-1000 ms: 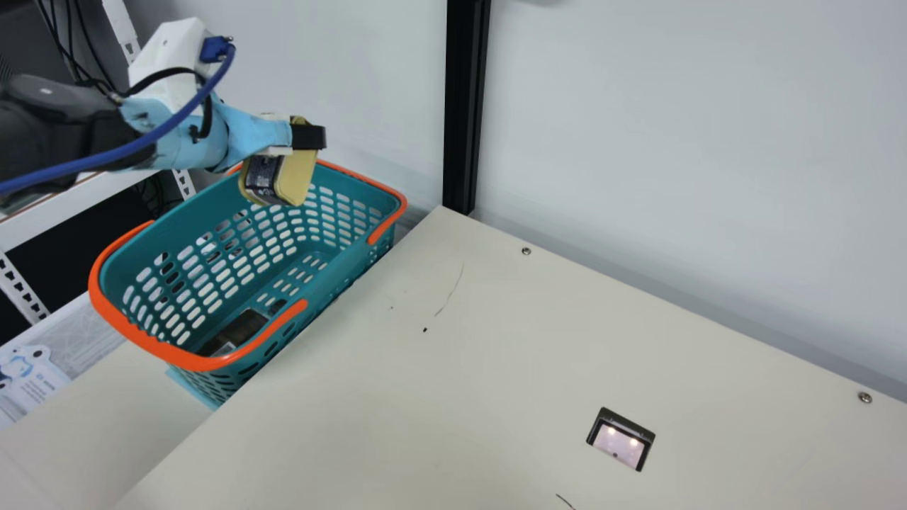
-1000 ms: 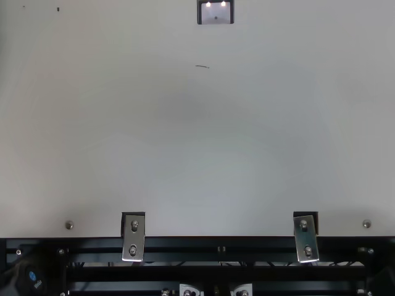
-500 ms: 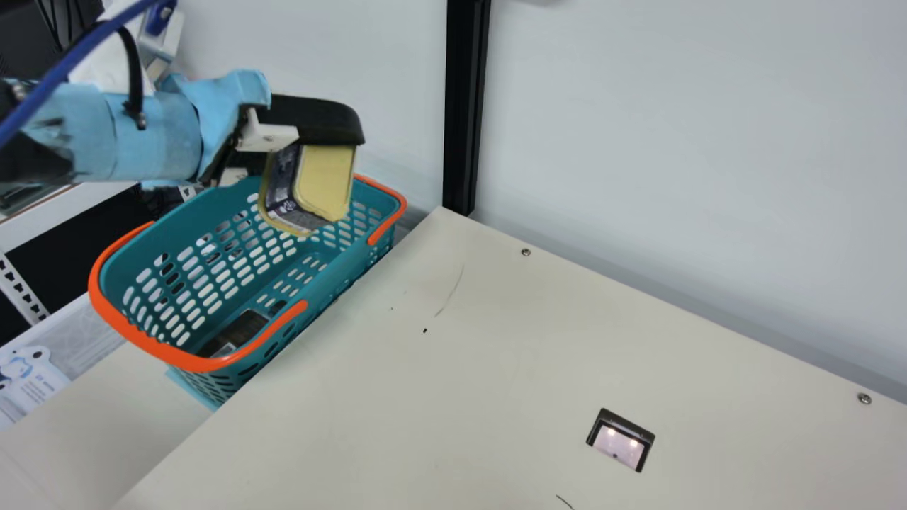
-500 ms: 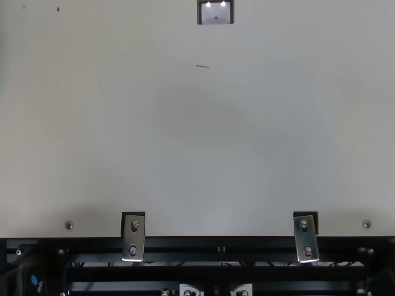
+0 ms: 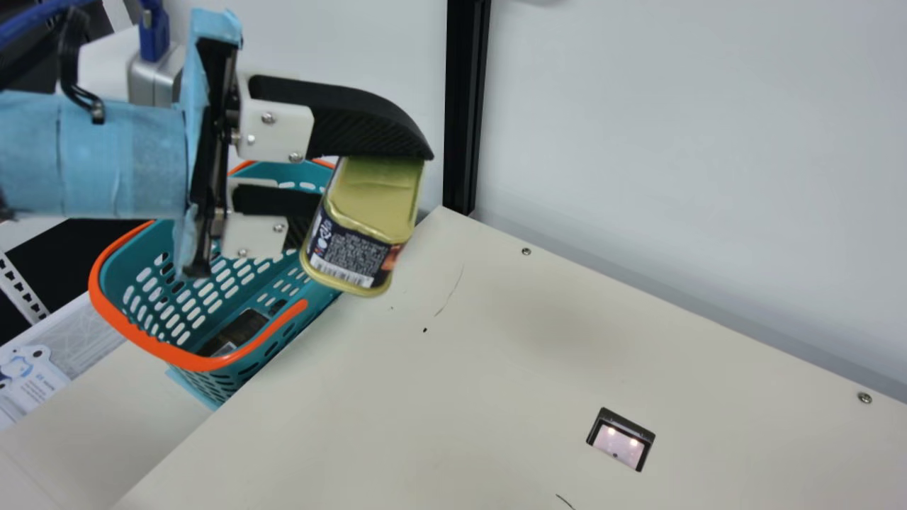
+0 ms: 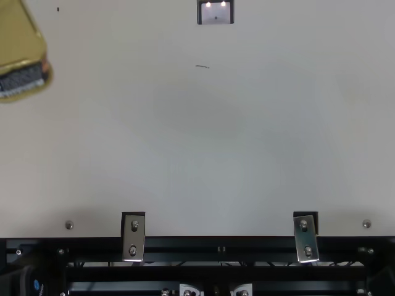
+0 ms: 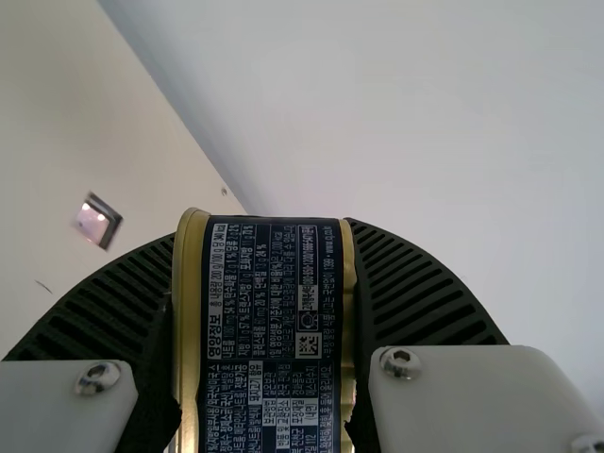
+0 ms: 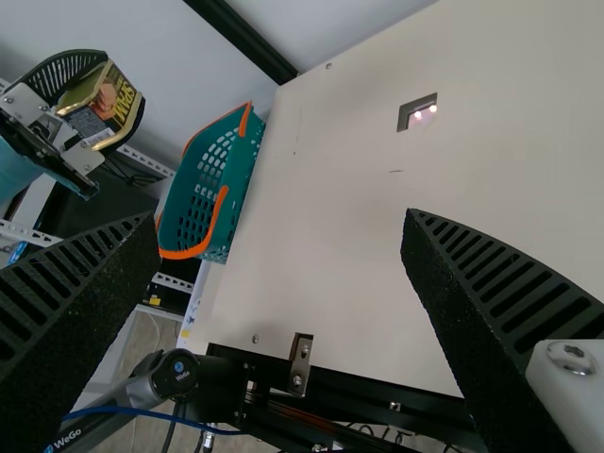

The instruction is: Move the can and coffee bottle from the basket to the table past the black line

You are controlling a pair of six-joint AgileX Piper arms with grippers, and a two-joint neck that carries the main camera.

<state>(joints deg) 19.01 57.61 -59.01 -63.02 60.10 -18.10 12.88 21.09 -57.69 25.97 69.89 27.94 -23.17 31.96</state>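
Left gripper (image 5: 368, 190) grasps gold-and-navy rectangular metal can (image 5: 354, 248), tilted, aloft where cream tabletop (image 5: 496, 382) meets teal plastic basket (image 5: 170, 353).

A black upright post (image 5: 466, 106) rises against a pale wall (image 5: 673, 142) beyond the cream table (image 5: 496, 368), with white perforated metal shelving (image 5: 21, 287) nearby and grayish floor (image 8: 146, 347) below.

The gold, dark-labelled can (image 5: 351, 248) tilts in the left hand (image 5: 364, 198); the dark coffee bottle (image 5: 242, 327) lies in the basket (image 5: 142, 340).
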